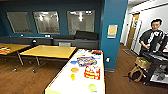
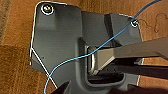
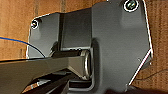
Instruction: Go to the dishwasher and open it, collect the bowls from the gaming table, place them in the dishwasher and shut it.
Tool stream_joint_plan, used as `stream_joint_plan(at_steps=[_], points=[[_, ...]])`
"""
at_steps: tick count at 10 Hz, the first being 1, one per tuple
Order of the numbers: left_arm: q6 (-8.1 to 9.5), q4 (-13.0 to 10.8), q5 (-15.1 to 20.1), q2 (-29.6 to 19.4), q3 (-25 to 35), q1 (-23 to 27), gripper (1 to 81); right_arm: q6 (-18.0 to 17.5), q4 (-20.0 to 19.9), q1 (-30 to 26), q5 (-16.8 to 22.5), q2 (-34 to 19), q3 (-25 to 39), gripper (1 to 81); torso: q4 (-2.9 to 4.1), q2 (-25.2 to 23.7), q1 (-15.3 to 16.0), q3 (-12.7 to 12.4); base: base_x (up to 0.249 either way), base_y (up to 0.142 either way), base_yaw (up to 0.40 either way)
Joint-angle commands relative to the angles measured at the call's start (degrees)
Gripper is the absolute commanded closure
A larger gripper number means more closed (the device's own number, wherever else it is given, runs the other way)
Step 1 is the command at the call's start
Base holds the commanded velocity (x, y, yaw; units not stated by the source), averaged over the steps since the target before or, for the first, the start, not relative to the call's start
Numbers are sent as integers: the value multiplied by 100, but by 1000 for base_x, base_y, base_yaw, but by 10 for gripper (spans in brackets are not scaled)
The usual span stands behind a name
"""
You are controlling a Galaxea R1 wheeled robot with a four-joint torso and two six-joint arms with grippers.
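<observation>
The gaming table (image 1: pixel 65 85) stretches away from me in the head view, with a white top and a yellow rim. Four small bowls stand on it: a blue bowl (image 1: pixel 73 62), an orange bowl (image 1: pixel 74 70) and a yellow bowl (image 1: pixel 72 76) in a row along its left side, and a green bowl (image 1: pixel 92 87) near the front right. The dishwasher is out of view. Both wrist views look down past the robot's dark plate onto brown wood floor (image 2: pixel 15 62).
Flat colourful game boxes (image 1: pixel 92 72) lie on the table among the bowls. Yellow wooden tables (image 1: pixel 48 51) stand to the left and a dark sofa (image 1: pixel 75 41) behind. A teal pillar (image 1: pixel 112 35) rises to the right. A person (image 1: pixel 151 37) stands at a black cart (image 1: pixel 156 67).
</observation>
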State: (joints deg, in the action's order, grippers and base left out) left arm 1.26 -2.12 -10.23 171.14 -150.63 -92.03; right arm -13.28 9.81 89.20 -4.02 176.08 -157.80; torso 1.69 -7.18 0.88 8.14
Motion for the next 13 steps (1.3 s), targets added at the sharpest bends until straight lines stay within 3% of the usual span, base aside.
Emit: stream_joint_plan(at_steps=[1,13], points=[[-29,-16,285,-27,24,189,10,44,73,-249,288,9,31,10,0,0,0,0,0,118,0],[-29,-16,267,-10,24,189,10,0,-6,-187,130,-62,57,10,0,0,0,0,0,109,0]])
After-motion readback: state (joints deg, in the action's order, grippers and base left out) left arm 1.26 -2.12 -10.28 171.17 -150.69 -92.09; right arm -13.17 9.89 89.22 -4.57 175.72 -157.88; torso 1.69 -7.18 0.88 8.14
